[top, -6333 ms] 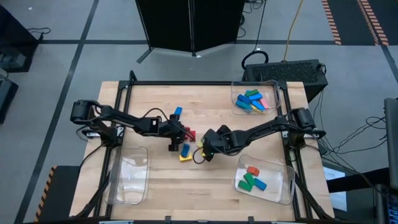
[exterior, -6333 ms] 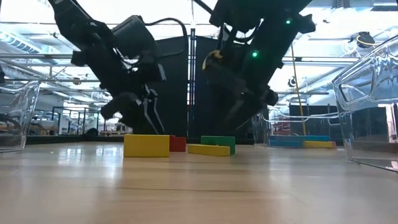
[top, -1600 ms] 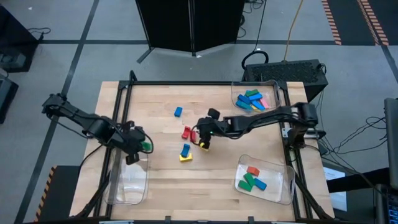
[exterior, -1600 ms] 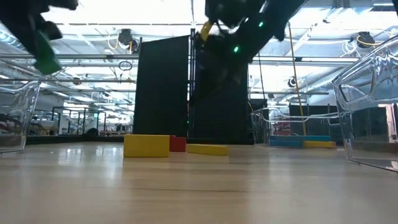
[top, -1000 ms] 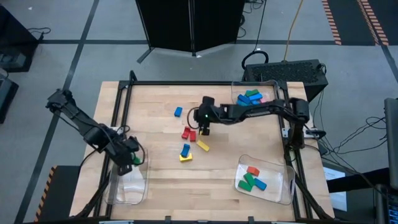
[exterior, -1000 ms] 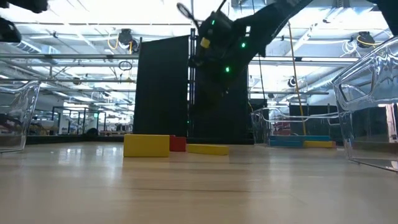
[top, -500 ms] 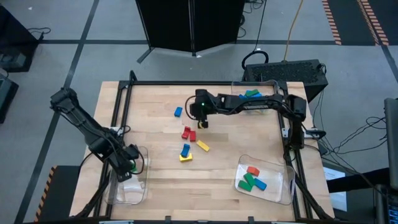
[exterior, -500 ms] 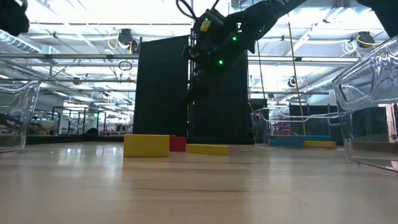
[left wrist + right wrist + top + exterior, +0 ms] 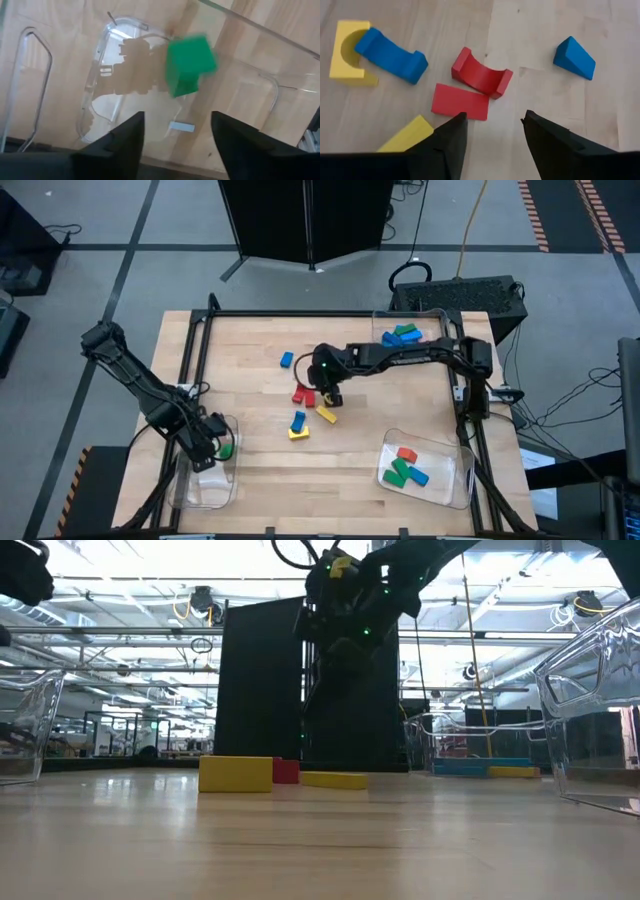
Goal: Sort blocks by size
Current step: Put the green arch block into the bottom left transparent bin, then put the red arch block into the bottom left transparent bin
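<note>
My left gripper [image 9: 211, 452] hangs open over the clear tray [image 9: 203, 480] at the near left. A green block [image 9: 190, 64] shows blurred in front of its fingers, apart from them, inside the tray's outline; it also shows in the high view [image 9: 227, 450]. My right gripper [image 9: 332, 396] is open and empty above the loose blocks at mid table. Below its fingers lie a flat red block [image 9: 460, 101], a red curved block [image 9: 481, 75], a blue wedge [image 9: 574, 58], a blue block [image 9: 391, 55] leaning on a yellow arch [image 9: 345, 52], and a yellow block [image 9: 406, 135].
A clear tray [image 9: 436, 322] at the far right holds several blue, green, pink and yellow blocks. Another clear tray [image 9: 452, 480] at the near right holds red, green and blue blocks. A lone blue block [image 9: 286, 360] lies toward the far edge. The table frame's bars run along the sides.
My left gripper has moved toward the table's near edge over the near-left tray, and the green block now shows at its side, apart from the fingers. My right gripper went toward the far edge, then came back toward the near edge over the red blocks.
</note>
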`<state>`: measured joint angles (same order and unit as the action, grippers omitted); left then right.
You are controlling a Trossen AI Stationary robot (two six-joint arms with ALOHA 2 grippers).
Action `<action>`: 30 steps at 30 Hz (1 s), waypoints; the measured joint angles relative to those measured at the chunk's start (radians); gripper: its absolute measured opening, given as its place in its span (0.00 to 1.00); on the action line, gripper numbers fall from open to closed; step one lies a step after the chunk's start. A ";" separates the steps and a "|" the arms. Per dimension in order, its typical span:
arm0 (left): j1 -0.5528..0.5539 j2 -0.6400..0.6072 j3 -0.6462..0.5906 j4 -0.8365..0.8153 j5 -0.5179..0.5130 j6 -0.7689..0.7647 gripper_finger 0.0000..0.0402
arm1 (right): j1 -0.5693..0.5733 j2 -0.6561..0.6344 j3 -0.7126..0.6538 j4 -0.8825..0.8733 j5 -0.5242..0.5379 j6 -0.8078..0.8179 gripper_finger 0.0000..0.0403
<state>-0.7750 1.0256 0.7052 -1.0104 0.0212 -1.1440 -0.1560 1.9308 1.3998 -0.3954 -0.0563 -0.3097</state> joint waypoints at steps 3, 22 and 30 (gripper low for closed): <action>0.000 0.000 0.000 -0.017 0.000 0.028 0.66 | 0.012 0.000 0.000 0.008 0.003 0.058 0.50; 0.027 -0.062 0.172 -0.170 -0.167 0.401 0.70 | 0.077 0.108 0.000 0.201 0.164 0.356 0.53; 0.126 -0.067 0.263 -0.283 -0.391 0.509 0.70 | 0.029 0.151 0.000 0.269 0.154 0.457 0.53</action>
<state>-0.6494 0.9587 0.9677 -1.2937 -0.3698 -0.6347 -0.1270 2.0820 1.3998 -0.1260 0.0977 0.1471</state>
